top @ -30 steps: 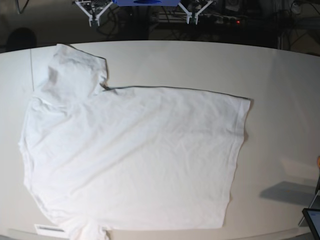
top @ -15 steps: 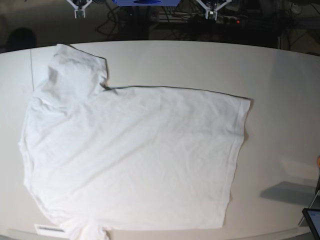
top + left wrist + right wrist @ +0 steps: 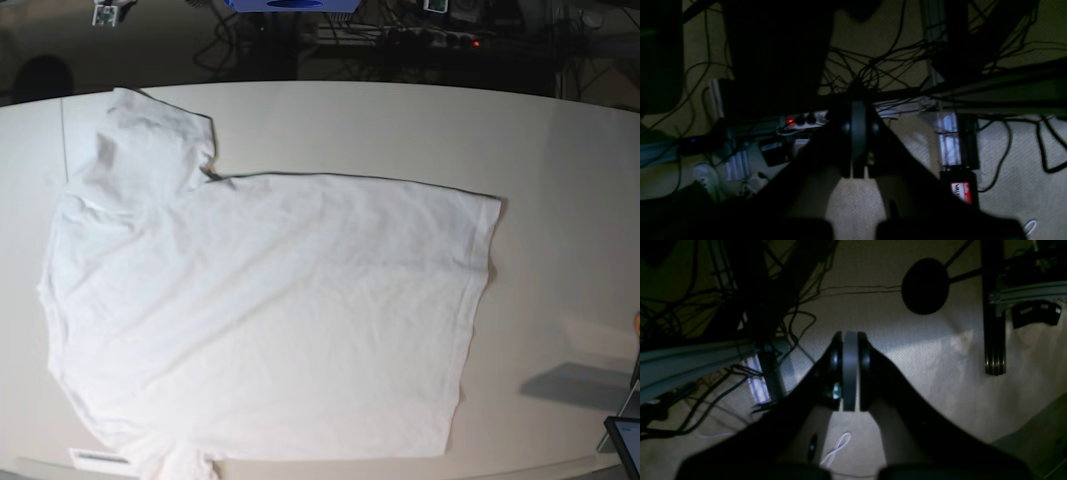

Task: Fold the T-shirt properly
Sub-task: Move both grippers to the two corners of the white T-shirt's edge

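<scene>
The T-shirt (image 3: pixel 270 310) lies spread flat over the left and middle of the white surface (image 3: pixel 560 160), one sleeve toward the upper left. The left gripper (image 3: pixel 858 175) and right gripper (image 3: pixel 850 408) both hang over the floor, jaws pressed together, holding nothing.

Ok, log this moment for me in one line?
T-shirt: spread flat on table, unfolded, untouched | left hand: shut, empty, off the table | right hand: shut, empty, off the table
</scene>
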`<state>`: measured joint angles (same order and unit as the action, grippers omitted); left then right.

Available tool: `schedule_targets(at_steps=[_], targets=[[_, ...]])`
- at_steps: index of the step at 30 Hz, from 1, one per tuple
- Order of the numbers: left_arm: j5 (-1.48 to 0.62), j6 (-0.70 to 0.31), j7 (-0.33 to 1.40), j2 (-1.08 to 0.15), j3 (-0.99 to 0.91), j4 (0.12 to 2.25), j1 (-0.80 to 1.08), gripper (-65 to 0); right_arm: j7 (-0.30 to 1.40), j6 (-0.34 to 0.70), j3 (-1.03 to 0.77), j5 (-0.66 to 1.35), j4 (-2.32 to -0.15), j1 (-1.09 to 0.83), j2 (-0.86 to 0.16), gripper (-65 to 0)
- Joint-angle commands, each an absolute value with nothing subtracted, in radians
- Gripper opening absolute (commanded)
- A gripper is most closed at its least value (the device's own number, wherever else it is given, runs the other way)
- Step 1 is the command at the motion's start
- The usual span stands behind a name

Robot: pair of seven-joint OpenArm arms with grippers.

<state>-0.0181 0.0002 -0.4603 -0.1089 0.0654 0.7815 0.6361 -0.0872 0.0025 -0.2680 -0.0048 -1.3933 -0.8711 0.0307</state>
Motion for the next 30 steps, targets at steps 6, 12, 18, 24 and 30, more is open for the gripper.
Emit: schedule_targets(at_steps=[6,12,18,24,30], targets=[[-0.019,0.004,-0.687,-0.114,0.064,0.785,0.697,-65.0,-0.11,-0.002,-0.274,-0.002,-1.589,-0.946,0.03,-65.0],[-0.019,0.004,-0.888,-0.114,0.062,0.785,0.737,-65.0,-0.108,-0.002,-0.3,-0.001,-1.718,-0.955,0.042,-65.0],[-0.021,0.004,-1.006,-0.111,-0.016,0.869,0.789,-65.0,-0.094,-0.002,-0.312,-0.001,-1.811,-0.947,0.044,-65.0],[-0.021,0.004,-1.003,-0.11,-0.15,1.136,0.865,-65.0,0.013,-0.002,-0.311,-0.001,-1.957,-0.892,0.044,-65.0],[-0.021,0.004,-0.963,-0.113,-0.213,1.357,0.908,-65.0,0.096,0.14,-0.326,0.094,-1.977,-0.812,0.044,-65.0]])
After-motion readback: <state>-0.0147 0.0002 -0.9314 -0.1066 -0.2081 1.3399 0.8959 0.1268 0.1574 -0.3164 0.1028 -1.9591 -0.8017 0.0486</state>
